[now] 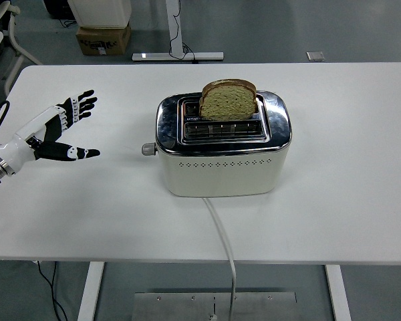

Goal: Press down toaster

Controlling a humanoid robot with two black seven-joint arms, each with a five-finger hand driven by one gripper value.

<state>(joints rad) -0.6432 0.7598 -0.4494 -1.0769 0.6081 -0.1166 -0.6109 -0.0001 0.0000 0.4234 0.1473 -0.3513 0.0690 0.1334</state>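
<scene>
One hand in view: left hand (50, 130) hovered over the left side of the tabletop (334, 200), well apart from the toaster (222, 144); right hand not seen.
Fingers: spread (80, 105), thumb stuck out toward the toaster, holding nothing.
Toaster: cream body, chrome top, stood near the middle of the tabletop, cord (222, 241) running off the near edge.
Bread: one slice (228, 100) stood high in the rear slot, so I judged it not yet lowered.
Lever: small knob (147, 149) on the toaster's left end, facing the hand.
Step, judged: press not yet made.
Risk 1: a sideways push on the knob could slide the light toaster rightward instead of latching it.
Risk 2: spread fingers might miss the small knob or slip off it, leaving the slice up.
Risk 3: a shifted toaster could drag the cord.
</scene>
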